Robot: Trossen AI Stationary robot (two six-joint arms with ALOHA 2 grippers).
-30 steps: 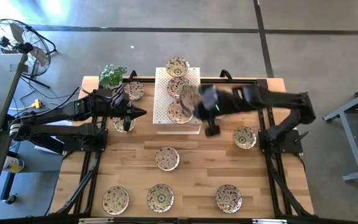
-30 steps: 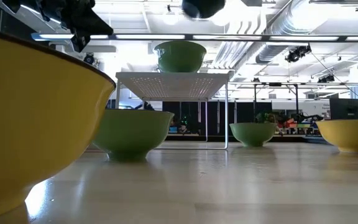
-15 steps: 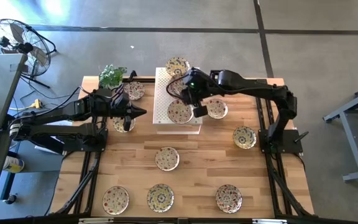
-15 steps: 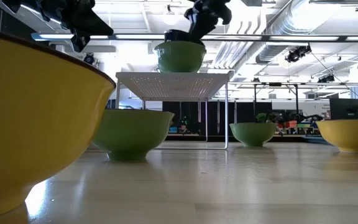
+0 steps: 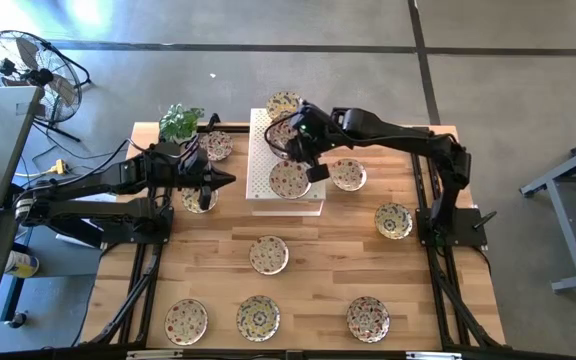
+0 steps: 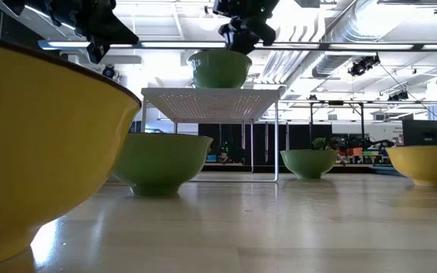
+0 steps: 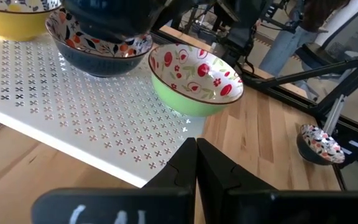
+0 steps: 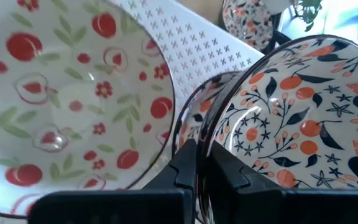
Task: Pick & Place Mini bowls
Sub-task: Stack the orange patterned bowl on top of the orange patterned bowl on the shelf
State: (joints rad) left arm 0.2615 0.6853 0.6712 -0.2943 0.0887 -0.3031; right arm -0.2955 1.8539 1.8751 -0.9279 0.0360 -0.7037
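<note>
Jaws of right gripper [image 5: 305,148] pressed together over rim of dark mini bowl [image 8: 297,124] above white rack [image 5: 260,190], apparently setting it down; green-sided bowl [image 8: 61,99] just beside. Left gripper [image 5: 208,182] also closed, waiting beside rack.

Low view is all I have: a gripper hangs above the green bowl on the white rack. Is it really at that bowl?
Observer: No. From above, the right gripper is over the middle bowl of three on the rack. The green bowl is the next one, towards the table's front.
Operator: Has it gripped?
Observer: Its wrist view shows the fingers closed, seemingly on the rim of another dark bowl, held over the middle one.
Operator: And the other arm?
Observer: The left gripper waits shut beside the rack's left side.
</note>
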